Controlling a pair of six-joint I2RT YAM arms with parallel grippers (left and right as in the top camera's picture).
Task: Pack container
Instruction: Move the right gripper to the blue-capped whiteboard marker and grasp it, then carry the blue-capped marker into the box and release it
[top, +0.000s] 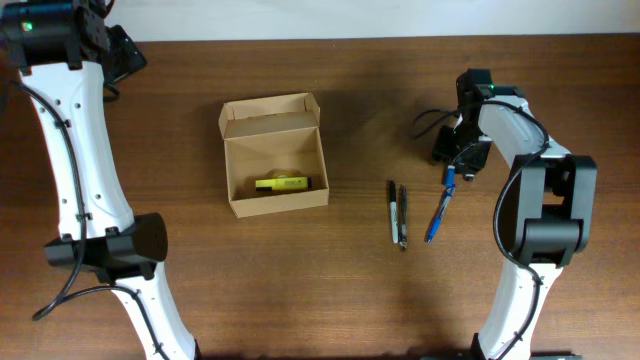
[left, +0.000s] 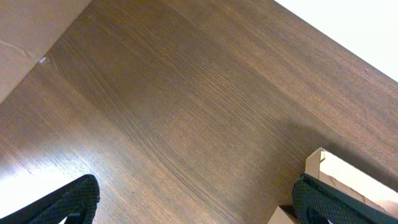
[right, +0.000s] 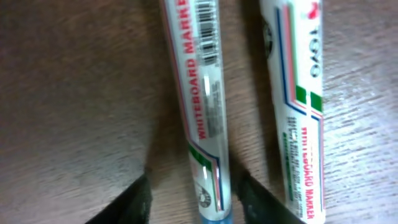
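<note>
- The container (top: 280, 203) sits open on the table (top: 350, 80), left of centre, with its flap lid tipped back. It lies well apart from the loose pens.
- Packing looks barely begun: only a yellow highlighter (top: 282, 184) lies inside.
- Outside the box, right of centre, lie a blue-capped whiteboard marker (top: 437, 212) and two dark-capped pens (top: 398, 214).
- The right pincer (right: 193, 183) hangs low over the blue-capped marker with its fingers (right: 127, 202) parted, one on each side of the barrel. A gap shows on the left side (the right side is closer), so nothing is gripped yet.
- The left pincer (left: 196, 186) is spread wide over bare wood, holding nothing, with the box corner just at its edge.
</note>
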